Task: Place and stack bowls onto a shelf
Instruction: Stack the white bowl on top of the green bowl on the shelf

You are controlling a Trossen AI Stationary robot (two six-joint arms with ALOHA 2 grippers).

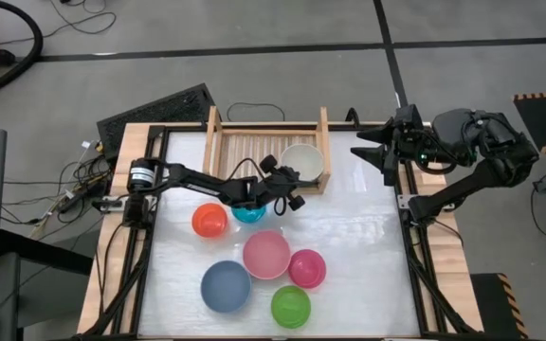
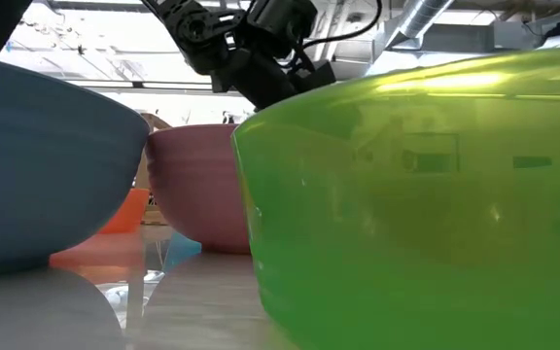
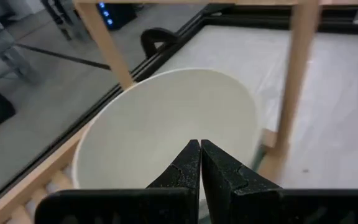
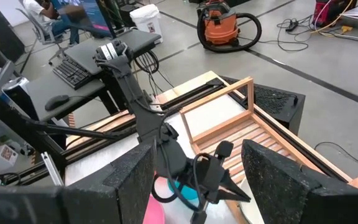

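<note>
The left gripper hangs just in front of the shelf, its two fingers pressed together with nothing between them, pointing at the cream-white bowl. That bowl sits alone in the shelf's right end, at about 1 o'clock from the table's middle; the slats beside it are bare. The right gripper waits over the table's back right corner near 2 o'clock, fingers spread apart and empty.

Loose on the white table: the teal bowl lies under the left arm, the red-orange bowl just beside it toward 9 o'clock. The pink bowl sits at centre, touching the magenta bowl at 4 o'clock. The blue bowl is at 7 o'clock and the lime green bowl at 6 o'clock. All six look empty.
</note>
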